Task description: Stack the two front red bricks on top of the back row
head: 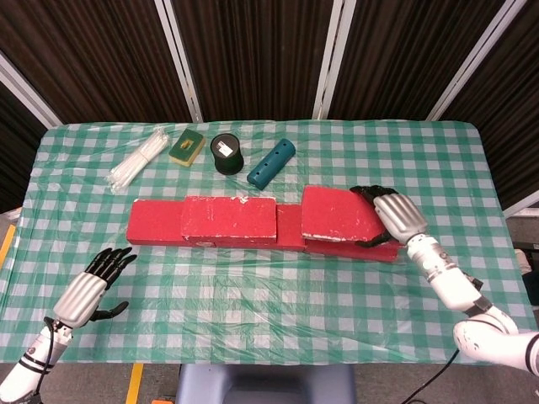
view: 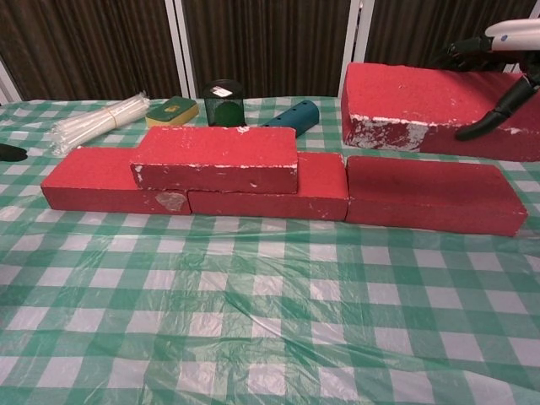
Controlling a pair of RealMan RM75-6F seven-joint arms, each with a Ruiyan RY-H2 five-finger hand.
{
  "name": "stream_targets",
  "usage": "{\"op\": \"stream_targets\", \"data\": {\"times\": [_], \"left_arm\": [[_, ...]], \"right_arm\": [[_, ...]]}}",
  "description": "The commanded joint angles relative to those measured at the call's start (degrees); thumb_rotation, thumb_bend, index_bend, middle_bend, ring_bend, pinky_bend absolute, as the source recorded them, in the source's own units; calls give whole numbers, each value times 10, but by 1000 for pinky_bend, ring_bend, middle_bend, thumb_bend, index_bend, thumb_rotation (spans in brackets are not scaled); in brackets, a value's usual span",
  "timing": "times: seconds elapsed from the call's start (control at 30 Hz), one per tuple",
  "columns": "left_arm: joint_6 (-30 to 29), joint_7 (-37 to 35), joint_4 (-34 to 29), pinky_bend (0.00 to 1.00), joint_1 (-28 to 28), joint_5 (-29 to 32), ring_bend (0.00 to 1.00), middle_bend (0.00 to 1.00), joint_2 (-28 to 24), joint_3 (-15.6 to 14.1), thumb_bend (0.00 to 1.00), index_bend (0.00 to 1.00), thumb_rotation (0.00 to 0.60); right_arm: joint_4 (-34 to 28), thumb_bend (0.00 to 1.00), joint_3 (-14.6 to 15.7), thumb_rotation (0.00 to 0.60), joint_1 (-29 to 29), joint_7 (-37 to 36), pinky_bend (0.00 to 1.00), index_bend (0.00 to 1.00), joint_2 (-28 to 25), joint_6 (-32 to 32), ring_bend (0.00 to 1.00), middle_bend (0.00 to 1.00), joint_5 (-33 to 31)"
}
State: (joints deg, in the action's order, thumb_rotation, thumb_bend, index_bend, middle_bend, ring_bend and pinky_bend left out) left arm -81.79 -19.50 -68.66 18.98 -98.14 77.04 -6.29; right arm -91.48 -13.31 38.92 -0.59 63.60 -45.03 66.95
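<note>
Overhead, a bench [head: 438,168] covered in a green-and-white checked cloth filled most of the head view, with dark slatted panels behind it. Across its middle ran the back row of red bricks [head: 156,222], three bricks laid end to end from left to right. One stacked brick [head: 229,220] already lay flat on top of that row, bridging the left and middle bricks. A second, lifted brick [head: 338,213] was held in the air above the right end of the row; in the chest view [view: 422,105] it was clearly apart from the brick below and tilted, with chipped white patches along its near edge. The right hand [head: 394,216] gripped this brick at its right end, the fingers [view: 498,110] wrapped over the top and down the side. The left hand [head: 91,289] hovered low near the front left of the bench, holding nothing, its fingers spread apart. Along the far side of the bench lay smaller things: a bundle of white strips [head: 137,159], a teal perforated tube [head: 271,162], a dark round jar [head: 226,153], and a green and yellow sponge [head: 186,146].
</note>
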Motion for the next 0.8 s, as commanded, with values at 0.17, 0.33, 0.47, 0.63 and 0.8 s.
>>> {"op": "stream_targets", "data": {"times": [0.17, 0.33, 0.47, 0.63, 0.8], "left_arm": [[7, 9, 1, 0, 0, 2, 0, 0, 4, 2, 275, 0, 600], [8, 13, 2, 0, 0, 3, 0, 0, 5, 4, 275, 0, 600], [6, 15, 2, 0, -2, 5, 0, 0, 5, 6, 276, 0, 600], [4, 17, 1, 0, -3, 3, 0, 0, 5, 7, 288, 0, 600], [6, 15, 2, 0, -2, 1, 0, 0, 5, 6, 288, 0, 600]], "right_arm": [[91, 93, -11, 600, 53, -30, 379, 369, 38, 86, 263, 366, -39], [112, 93, -1, 600, 63, -53, 379, 369, 52, 111, 264, 366, -15], [122, 93, 5, 600, 71, -59, 379, 369, 61, 119, 264, 366, -2], [130, 93, 10, 600, 81, -60, 379, 368, 74, 126, 264, 366, -3], [137, 93, 11, 600, 91, -52, 379, 367, 89, 133, 264, 366, -26]]}}
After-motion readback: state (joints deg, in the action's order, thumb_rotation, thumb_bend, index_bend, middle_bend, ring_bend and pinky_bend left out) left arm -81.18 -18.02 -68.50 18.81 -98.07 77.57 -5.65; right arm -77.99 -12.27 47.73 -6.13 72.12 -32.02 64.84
